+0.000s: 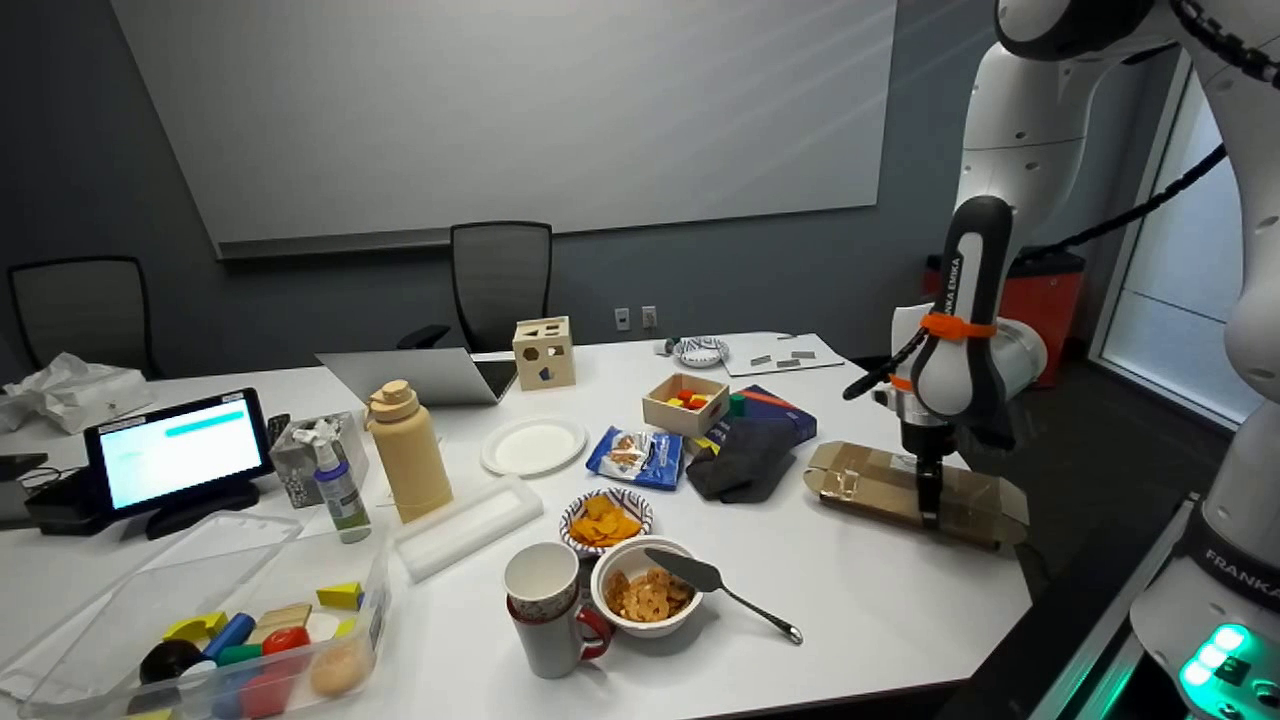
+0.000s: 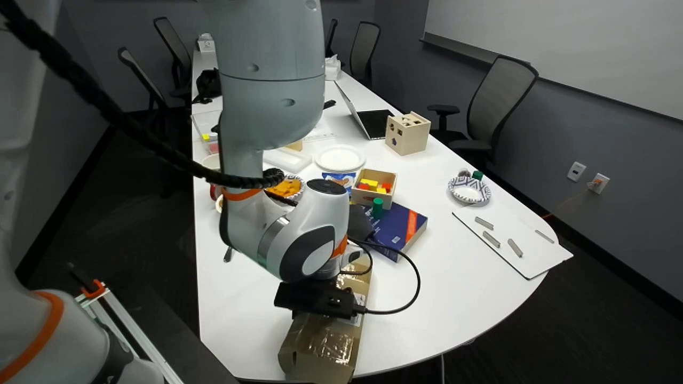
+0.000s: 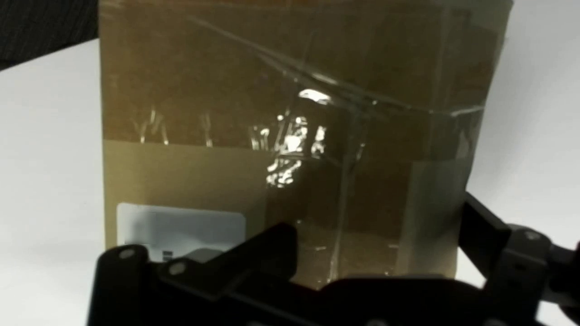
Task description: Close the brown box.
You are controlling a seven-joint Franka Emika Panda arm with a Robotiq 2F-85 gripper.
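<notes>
The brown box [image 1: 865, 478] lies flat at the table's end in both exterior views [image 2: 325, 344]. Its tan top, with shiny clear tape and a pale label, fills much of the wrist view [image 3: 190, 90]. No pale inside shows. Small flaps stick out at its ends; I cannot tell whether the lid is fully down. My gripper [image 1: 929, 500] points down at the box's near long side. In the wrist view, its fingers [image 3: 378, 237] are wide apart, one over the box top, the other beside the box's edge. The arm hides the fingers in an exterior view.
A dark cloth [image 1: 745, 460] and a blue book [image 2: 395, 229] lie beside the box, with a small wooden tray [image 1: 686, 403] of blocks. A bowl of cookies [image 1: 645, 588] with a spatula [image 1: 715, 580] and stacked cups [image 1: 550, 620] stand further off. The table edge is close to the box.
</notes>
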